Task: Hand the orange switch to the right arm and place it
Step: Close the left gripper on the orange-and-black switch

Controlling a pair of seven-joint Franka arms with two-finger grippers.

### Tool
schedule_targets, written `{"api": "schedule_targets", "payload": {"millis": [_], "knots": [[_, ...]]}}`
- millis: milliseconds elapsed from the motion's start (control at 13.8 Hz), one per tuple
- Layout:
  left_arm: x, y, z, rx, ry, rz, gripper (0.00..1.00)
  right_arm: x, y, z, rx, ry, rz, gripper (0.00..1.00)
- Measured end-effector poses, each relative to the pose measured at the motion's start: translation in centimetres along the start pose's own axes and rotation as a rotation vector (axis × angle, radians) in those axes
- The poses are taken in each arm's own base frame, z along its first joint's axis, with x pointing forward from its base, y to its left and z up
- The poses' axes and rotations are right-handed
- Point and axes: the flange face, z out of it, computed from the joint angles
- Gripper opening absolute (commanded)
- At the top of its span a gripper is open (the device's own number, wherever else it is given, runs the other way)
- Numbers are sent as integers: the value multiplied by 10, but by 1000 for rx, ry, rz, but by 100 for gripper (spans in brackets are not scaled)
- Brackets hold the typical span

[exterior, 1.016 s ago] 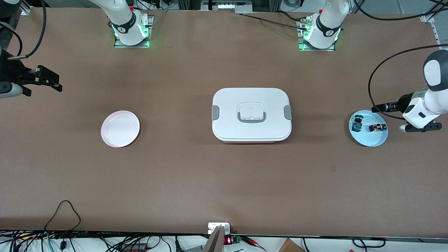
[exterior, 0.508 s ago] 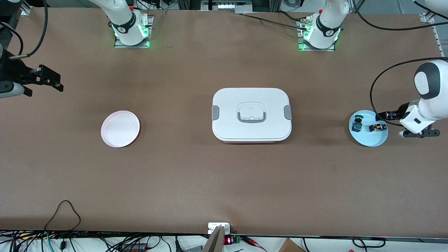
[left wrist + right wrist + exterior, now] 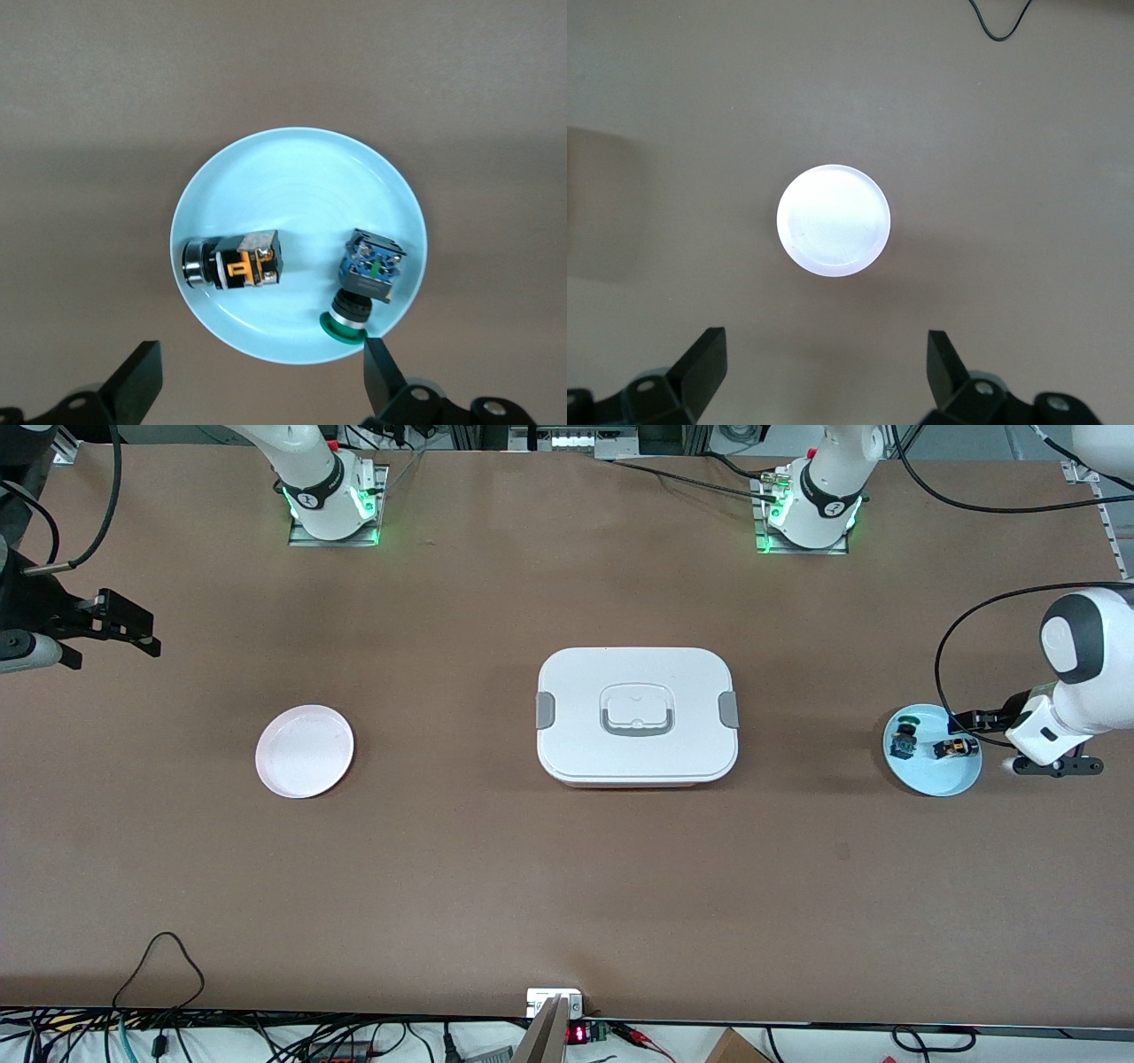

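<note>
The orange switch (image 3: pixel 955 748) (image 3: pixel 237 262) lies on its side on a light blue plate (image 3: pixel 930 775) (image 3: pixel 292 181) toward the left arm's end of the table. Beside it on the plate lies a dark blue, green-capped switch (image 3: pixel 904 740) (image 3: pixel 365 285). My left gripper (image 3: pixel 261 385) hangs open just off the plate's rim, with nothing between its fingers. My right gripper (image 3: pixel 142 633) (image 3: pixel 828 372) waits open and empty in the air at the right arm's end of the table. The pale pink plate (image 3: pixel 304 750) (image 3: pixel 833 221) shows in its wrist view.
A white lidded box (image 3: pixel 636 716) with grey latches and a handle stands at the middle of the table. Cables (image 3: pixel 159 957) lie along the table edge nearest the front camera.
The left arm has shifted in toward the blue plate and its wrist has dropped a little. The right arm has barely moved. Nothing on the table has moved.
</note>
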Motion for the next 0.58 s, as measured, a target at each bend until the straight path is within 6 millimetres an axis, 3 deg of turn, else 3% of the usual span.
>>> {"api": "schedule_targets", "payload": {"millis": [581], "knots": [[10,-20,31,14,63,96,100,0,-1,0,1,0,-2,100]]}}
